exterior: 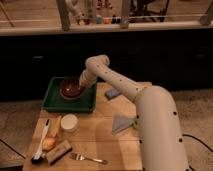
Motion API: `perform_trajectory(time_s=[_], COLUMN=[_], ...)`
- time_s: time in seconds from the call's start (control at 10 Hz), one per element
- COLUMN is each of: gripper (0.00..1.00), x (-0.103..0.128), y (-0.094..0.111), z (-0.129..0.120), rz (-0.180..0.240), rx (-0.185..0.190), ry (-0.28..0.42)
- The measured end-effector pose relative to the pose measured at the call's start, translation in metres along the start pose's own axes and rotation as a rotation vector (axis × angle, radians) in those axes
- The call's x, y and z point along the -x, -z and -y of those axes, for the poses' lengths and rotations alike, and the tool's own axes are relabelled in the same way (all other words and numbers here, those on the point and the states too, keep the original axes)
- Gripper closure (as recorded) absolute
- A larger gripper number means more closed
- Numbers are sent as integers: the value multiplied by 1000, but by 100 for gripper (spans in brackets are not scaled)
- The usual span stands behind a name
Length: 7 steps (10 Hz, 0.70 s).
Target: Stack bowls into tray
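Note:
A dark reddish-brown glossy bowl (71,89) sits inside the dark green tray (54,104) at the back left of the wooden table. It may be more than one bowl stacked; I cannot tell. My white arm reaches from the lower right over the table. My gripper (81,83) is at the bowl's right rim, low over the tray, and its tip is hidden against the bowl.
A small white round container (69,122) stands in front of the tray. A brush (41,145), a yellow item (54,127), a wooden block (59,151) and a fork (90,159) lie at the front left. A blue sponge (112,93) and grey cloth (122,123) lie right.

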Motion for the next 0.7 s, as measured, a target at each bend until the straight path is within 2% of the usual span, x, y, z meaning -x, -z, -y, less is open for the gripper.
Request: perform_trajectory(time_s=[0.1, 0.3, 0.4, 0.7], gripper=[48, 26, 21, 20], x=[0, 0, 0, -2], y=[-1, -2, -3, -2], z=[-1, -2, -2, -4], rz=[4, 12, 14, 16], rx=[1, 3, 4, 5], ry=[-3, -7, -8, -13])
